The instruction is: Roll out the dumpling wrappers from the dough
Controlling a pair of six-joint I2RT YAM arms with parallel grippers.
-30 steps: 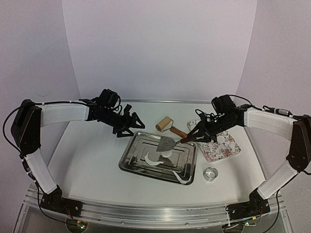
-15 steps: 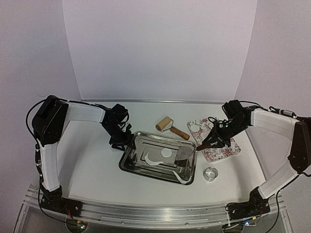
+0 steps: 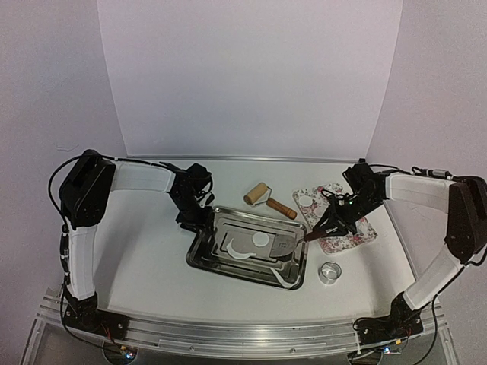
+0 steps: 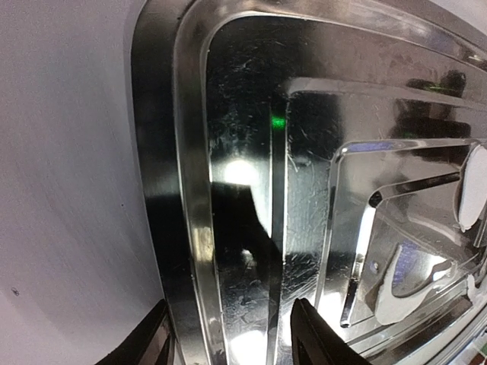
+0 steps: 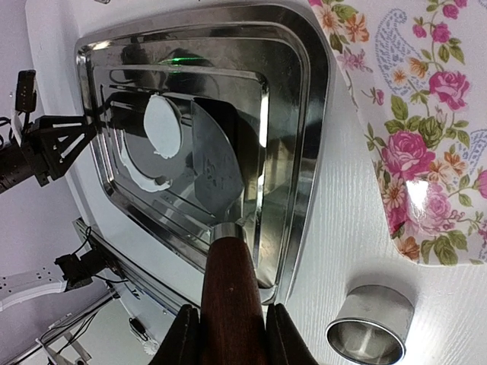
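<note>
While my right fingers (image 5: 185,338) clamp the spatula (image 5: 228,296), blade just beside the wrapper (image 5: 163,125), my left fingers (image 4: 308,338) straddle the rim of the tray (image 4: 190,228), half-open: pinch first, then slide under.

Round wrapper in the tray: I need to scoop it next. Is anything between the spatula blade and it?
Nothing visible. The right hand holds the spatula, its blade lying right beside the wrapper; leftover dough curves along the wrapper's far side.
</note>
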